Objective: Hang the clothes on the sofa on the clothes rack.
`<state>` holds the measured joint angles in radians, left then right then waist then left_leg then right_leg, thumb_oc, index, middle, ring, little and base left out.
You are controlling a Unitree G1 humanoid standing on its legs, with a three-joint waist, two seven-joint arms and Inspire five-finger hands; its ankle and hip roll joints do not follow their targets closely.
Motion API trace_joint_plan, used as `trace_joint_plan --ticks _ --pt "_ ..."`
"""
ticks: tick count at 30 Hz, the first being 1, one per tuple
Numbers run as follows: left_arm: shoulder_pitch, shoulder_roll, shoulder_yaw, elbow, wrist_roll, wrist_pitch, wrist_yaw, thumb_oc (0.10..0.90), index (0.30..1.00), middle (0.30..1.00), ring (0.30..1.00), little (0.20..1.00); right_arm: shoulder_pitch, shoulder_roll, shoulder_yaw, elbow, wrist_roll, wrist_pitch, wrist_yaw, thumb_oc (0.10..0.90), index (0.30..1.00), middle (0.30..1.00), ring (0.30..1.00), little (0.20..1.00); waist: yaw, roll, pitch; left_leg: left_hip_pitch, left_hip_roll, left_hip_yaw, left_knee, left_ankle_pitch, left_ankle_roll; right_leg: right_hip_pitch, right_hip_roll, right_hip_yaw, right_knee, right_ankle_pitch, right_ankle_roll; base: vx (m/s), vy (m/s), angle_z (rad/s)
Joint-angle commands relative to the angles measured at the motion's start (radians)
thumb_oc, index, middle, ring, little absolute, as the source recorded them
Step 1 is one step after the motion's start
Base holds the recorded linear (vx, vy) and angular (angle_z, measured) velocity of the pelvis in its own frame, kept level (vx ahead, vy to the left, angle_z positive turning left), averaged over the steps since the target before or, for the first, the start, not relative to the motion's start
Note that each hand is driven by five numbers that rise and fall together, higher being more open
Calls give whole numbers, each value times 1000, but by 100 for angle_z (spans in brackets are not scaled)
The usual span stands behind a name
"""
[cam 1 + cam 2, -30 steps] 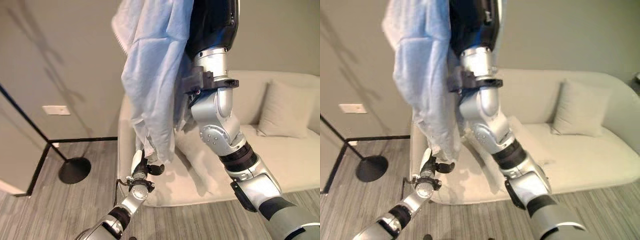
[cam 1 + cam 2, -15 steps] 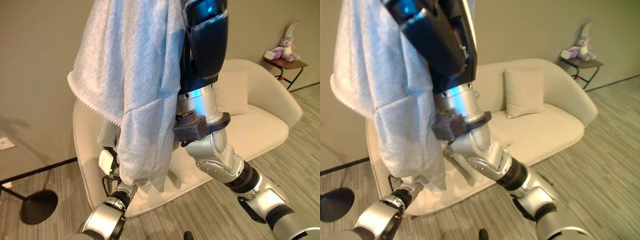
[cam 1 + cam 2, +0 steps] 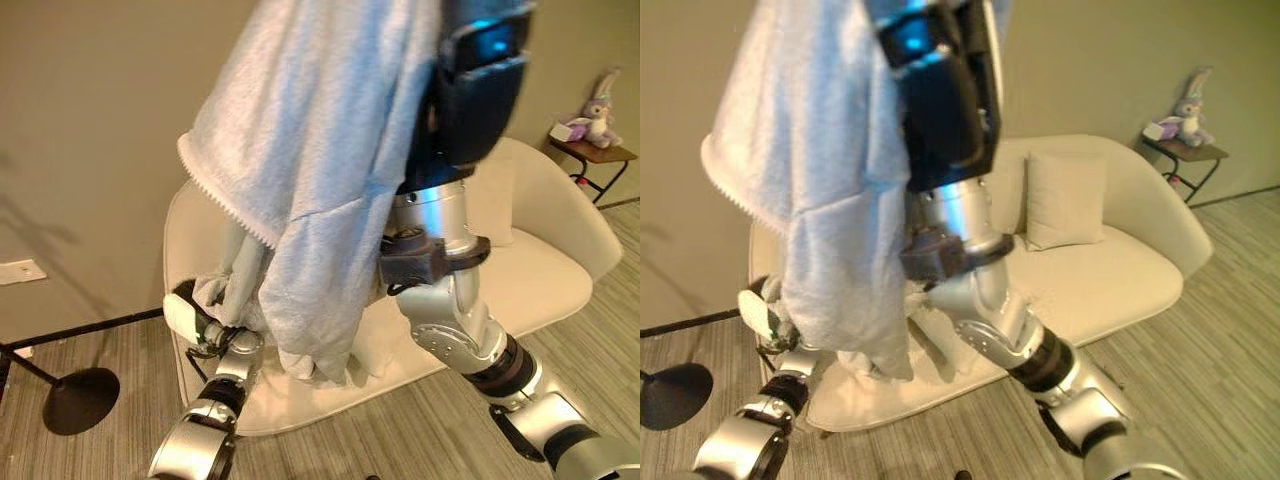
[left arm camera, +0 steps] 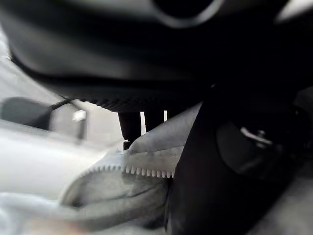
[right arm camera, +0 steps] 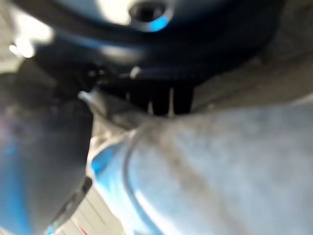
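Note:
A pale blue-grey garment (image 3: 320, 200) with a zip hangs from high up, held in my raised right hand. My right hand (image 3: 480, 90) is a dark bulk at the top, behind the cloth. In the right wrist view its fingers (image 5: 156, 100) curl against the cloth (image 5: 220, 161). My left hand (image 3: 195, 315), with its white thumb cover, is low by the cream sofa's (image 3: 560, 270) left end. It pinches a bunch of the garment's lower part (image 3: 228, 295). The left wrist view shows the zip edge (image 4: 137, 169) between thumb and fingers.
A cushion (image 3: 1065, 200) leans on the sofa's back. A small side table with a plush rabbit (image 3: 598, 100) stands at the far right. A black round base on a thin pole (image 3: 75, 400) rests on the wood-look floor at the left, below a wall socket (image 3: 20, 270).
The view has swung and shifted. My right arm still holds the garment high. My left hand has moved a little to the left and up with the lower cloth in it.

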<state>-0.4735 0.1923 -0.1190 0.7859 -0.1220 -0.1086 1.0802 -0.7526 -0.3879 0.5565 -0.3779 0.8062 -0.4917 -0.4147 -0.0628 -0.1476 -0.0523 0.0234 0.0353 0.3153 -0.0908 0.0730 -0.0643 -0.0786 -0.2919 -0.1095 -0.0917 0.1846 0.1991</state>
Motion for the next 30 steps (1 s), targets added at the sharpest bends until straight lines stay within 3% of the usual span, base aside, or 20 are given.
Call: trace_joint_plan --ticks 1,3,7,16,18,21,24,27,28,30 --pt "-81 125 -37 -177 193 -86 41 400 300 300 300 300 -18 -6 -132 -37 -27 -80 28 400 300 300 300 300 50 -36 -67 -6 -33 -113 5 -121 24 2 -108 -30 4 102 63 7 10 22" --pt "-25 189 18 -373 276 -79 -12 400 300 300 300 300 27 -10 -174 -38 -35 -55 52 400 300 300 300 300 70 -44 -59 -15 -36 -126 5 -122 26 7 -112 -38 4 114 63 21 41 24" --pt "29 278 116 -586 364 -77 -100 400 300 300 300 300 96 0 -231 -26 -31 -22 96 400 300 300 300 300 100 -54 -47 -24 -40 -139 7 -125 28 18 -121 -59 4 133 63 16 49 14" --pt "49 451 310 -859 449 -134 -128 400 300 300 300 300 262 12 -328 -9 28 -24 207 400 300 300 300 300 182 -81 -11 -47 -41 -174 7 -119 32 43 -150 -150 20 188 63 16 45 20" --pt "56 459 329 -887 438 -152 -134 400 300 300 300 300 313 10 -332 -27 31 -18 231 400 300 300 300 300 180 -75 -3 -42 -41 -190 5 -125 41 55 -135 -144 57 122 63 47 122 36" --pt "84 467 351 -925 415 -173 -152 400 300 300 300 300 386 -28 -334 -58 38 2 272 400 300 300 300 300 177 -61 8 -48 -49 -217 4 -117 60 35 -45 -87 165 -57 41 17 138 52" --pt "116 457 363 -949 422 -176 -161 400 300 300 300 300 435 -56 -342 -81 47 7 310 400 300 300 300 300 177 -41 13 -61 -49 -251 4 -94 57 20 82 -74 226 -195 -19 6 51 49" --pt "141 429 365 -957 399 -197 -166 400 300 300 300 300 461 -54 -365 -65 46 5 312 400 300 300 300 300 163 -32 19 -57 -69 -292 4 -83 57 -4 208 1 251 -254 -63 48 3 26" --pt "144 428 365 -958 399 -198 -167 400 300 300 300 300 463 -54 -365 -65 46 5 312 400 300 300 300 300 163 -31 17 -57 -67 -293 4 -85 56 -5 209 1 254 -257 -65 31 -20 67" --pt "196 410 384 -970 399 -206 -172 400 300 300 300 300 488 -45 -379 -54 40 0 305 400 300 300 300 300 162 -25 18 -42 -94 -334 4 -85 60 -9 275 57 245 -267 -102 82 -43 64"
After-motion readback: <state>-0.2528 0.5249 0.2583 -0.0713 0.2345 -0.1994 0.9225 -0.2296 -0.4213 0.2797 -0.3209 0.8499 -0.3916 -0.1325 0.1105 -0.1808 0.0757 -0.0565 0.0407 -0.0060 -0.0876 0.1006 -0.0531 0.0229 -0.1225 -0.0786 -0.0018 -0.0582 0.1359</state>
